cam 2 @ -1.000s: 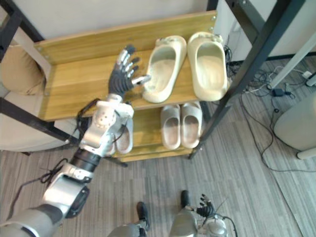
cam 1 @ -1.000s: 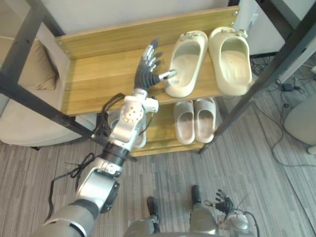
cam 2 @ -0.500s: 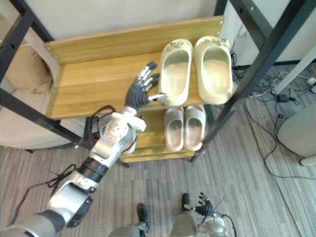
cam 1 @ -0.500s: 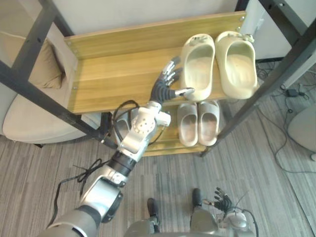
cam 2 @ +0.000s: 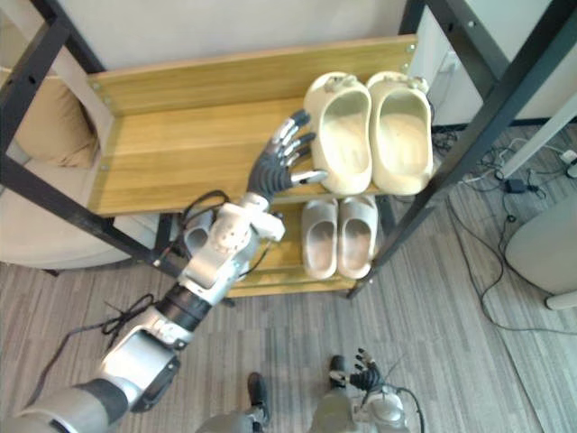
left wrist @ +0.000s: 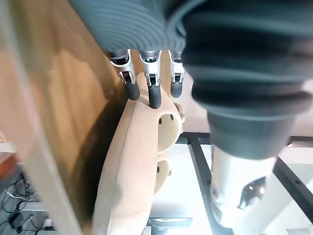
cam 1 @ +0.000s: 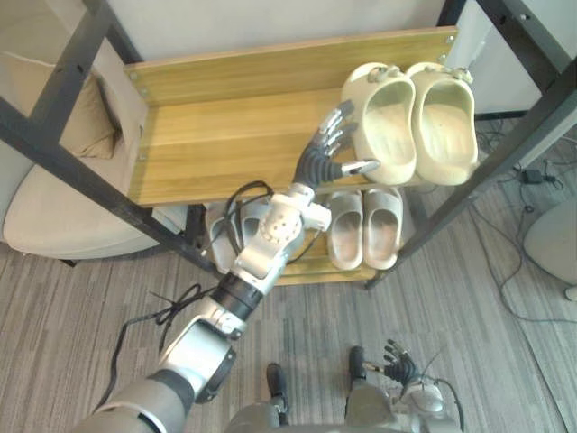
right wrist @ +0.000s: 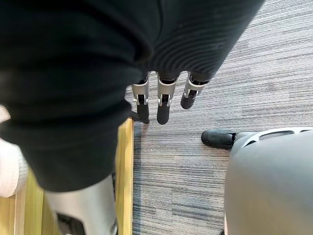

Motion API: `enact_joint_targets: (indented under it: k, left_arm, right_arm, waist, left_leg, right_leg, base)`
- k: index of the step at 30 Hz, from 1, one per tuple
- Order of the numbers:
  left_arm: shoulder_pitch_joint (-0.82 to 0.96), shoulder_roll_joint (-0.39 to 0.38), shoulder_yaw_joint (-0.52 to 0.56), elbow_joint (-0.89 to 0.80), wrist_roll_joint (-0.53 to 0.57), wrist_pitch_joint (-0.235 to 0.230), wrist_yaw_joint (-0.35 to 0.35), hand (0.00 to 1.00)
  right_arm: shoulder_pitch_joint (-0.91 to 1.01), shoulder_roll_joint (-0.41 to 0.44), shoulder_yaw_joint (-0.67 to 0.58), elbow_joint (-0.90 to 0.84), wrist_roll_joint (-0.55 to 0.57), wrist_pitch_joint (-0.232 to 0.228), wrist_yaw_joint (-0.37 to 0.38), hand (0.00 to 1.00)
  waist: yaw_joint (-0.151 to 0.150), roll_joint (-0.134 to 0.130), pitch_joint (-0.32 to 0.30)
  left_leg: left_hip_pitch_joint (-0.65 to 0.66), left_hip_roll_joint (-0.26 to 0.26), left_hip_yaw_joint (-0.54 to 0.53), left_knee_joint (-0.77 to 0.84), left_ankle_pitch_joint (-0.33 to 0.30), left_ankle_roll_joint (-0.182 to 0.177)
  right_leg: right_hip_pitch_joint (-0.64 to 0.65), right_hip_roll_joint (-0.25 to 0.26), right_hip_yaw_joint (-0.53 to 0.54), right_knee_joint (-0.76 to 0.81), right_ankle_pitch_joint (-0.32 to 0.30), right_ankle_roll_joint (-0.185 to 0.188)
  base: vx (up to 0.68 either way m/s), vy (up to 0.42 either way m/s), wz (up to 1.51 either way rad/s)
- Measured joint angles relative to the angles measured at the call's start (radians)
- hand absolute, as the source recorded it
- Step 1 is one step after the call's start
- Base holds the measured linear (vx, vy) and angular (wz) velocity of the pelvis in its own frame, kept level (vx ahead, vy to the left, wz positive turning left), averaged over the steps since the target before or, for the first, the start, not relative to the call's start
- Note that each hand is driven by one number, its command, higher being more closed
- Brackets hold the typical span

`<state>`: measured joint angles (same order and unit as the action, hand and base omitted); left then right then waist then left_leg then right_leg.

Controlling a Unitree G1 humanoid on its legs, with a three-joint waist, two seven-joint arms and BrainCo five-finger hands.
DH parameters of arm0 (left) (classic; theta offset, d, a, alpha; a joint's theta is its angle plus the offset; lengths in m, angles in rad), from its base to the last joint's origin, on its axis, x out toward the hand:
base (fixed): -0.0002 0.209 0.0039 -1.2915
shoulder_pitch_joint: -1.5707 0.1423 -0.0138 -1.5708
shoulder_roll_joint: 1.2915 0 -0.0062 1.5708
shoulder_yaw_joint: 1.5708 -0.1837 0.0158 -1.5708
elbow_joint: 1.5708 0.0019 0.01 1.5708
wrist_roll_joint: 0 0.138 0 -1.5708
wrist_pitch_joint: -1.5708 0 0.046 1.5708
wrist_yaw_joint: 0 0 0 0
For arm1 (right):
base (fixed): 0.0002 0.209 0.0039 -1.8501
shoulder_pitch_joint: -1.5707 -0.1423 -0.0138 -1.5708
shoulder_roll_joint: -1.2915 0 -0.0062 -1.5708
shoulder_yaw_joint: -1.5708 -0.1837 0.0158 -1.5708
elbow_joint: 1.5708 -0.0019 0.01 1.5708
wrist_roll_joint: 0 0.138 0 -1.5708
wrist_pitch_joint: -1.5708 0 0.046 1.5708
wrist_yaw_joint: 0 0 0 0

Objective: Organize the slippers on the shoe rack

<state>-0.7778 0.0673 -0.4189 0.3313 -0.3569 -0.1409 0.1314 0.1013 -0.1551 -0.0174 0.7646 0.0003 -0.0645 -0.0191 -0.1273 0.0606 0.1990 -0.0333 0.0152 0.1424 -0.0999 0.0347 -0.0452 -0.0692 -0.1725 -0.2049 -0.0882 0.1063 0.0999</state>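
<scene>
We see our left hand [cam 1: 325, 162], fingers straight and empty, against the left flank of 1 cream slipper [cam 1: 386, 126] lying front-to-back to its right; our right hand [cam 1: 398, 363] hangs relaxed, well apart.

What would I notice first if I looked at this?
The robot's left hand, fingers straight, touches the side of a big cream slipper on the shoe rack's top shelf. Its twin sits right beside it, and a smaller pale pair lies on the shelf below.
</scene>
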Motion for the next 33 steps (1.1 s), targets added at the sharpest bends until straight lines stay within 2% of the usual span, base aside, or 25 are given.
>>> enact_joint_targets:
  k: [7, 9, 13, 18, 20, 23, 29, 33]
  left_arm:
    - [0.062, 0.046, 0.041, -0.011, -0.001, 0.002, -0.008, 0.0]
    - [0.129, 0.072, 0.059, -0.062, -0.001, 0.002, -0.008, 0.0]
    - [0.279, 0.122, 0.077, -0.208, -0.032, 0.001, -0.014, 0.0]
    - [0.419, 0.158, 0.061, -0.363, -0.11, 0.0, -0.072, 0.0]
    - [0.454, 0.16, 0.036, -0.407, -0.153, -0.001, -0.1, 0.0]
    - [0.53, 0.167, -0.012, -0.485, -0.206, -0.002, -0.15, 0.0]
    - [0.636, 0.185, -0.076, -0.5, -0.237, 0.007, -0.231, 0.0]
    - [0.743, 0.186, -0.08, -0.467, -0.235, 0.032, -0.263, 0.0]
  right_arm:
    - [0.004, 0.007, 0.001, 0.0, 0.0, 0.005, 0.002, 0.0]
    - [0.005, 0.007, 0.001, 0.0, 0.0, 0.006, 0.002, 0.0]
    - [0.013, 0.007, 0.001, 0.002, 0.0, 0.006, 0.004, 0.0]
    - [0.018, 0.007, 0.023, 0.016, 0.0, 0.006, 0.009, 0.0]
    - [0.019, 0.007, 0.025, 0.037, 0.0, 0.005, 0.01, 0.0]
    - [0.021, 0.008, 0.032, 0.048, -0.001, 0.006, 0.012, 0.0]
    - [0.013, 0.009, 0.049, 0.077, -0.002, 0.004, 0.02, 0.0]
    - [0.011, 0.012, 0.058, 0.083, -0.004, 0.005, 0.02, 0.0]
  waist:
    - [-0.001, -0.012, -0.008]
    - [-0.001, -0.011, -0.009]
    - [0.02, -0.012, -0.009]
    - [0.045, -0.024, -0.023]
    - [0.062, -0.024, -0.038]
    - [0.069, -0.025, -0.06]
    - [0.075, -0.032, -0.077]
    - [0.078, -0.039, -0.082]
  left_leg:
    - [0.014, 0.001, -0.014, 0.008, 0.0, 0.0]
    - [0.02, 0.003, -0.019, 0.012, 0.0, 0.0]
    - [0.017, 0.004, -0.044, 0.013, 0.001, -0.002]
    - [0.015, 0.005, -0.074, 0.009, 0.011, -0.004]
    - [0.015, 0.004, -0.084, 0.006, 0.012, -0.002]
    - [0.015, 0.002, -0.102, -0.001, 0.015, -0.003]
    - [0.021, 0.001, -0.126, -0.001, 0.017, -0.004]
    - [0.035, 0.001, -0.129, -0.001, 0.016, -0.004]
  right_leg:
    - [0.022, 0.001, -0.013, 0.0, 0.001, 0.001]
    - [0.035, 0.001, -0.025, -0.001, 0.0, 0.002]
    - [0.046, 0.001, -0.051, -0.003, 0.0, 0.002]
    - [0.067, 0.001, -0.093, -0.007, -0.009, 0.003]
    - [0.069, 0.0, -0.1, -0.007, -0.012, 0.003]
    - [0.076, -0.001, -0.118, -0.005, -0.019, 0.004]
    - [0.094, -0.001, -0.142, -0.001, -0.029, 0.009]
    - [0.111, -0.001, -0.146, -0.001, -0.032, 0.009]
  base:
    - [0.0, -0.001, 0.04]
    - [-0.05, -0.015, 0.14]
    - [-0.05, -0.011, 0.16]
    - [-0.03, -0.007, 0.23]
    - [0.0, -0.003, 0.14]
    - [0.02, -0.003, 0.17]
    - [0.02, -0.004, 0.11]
    - [0.0, 0.0, 0.02]
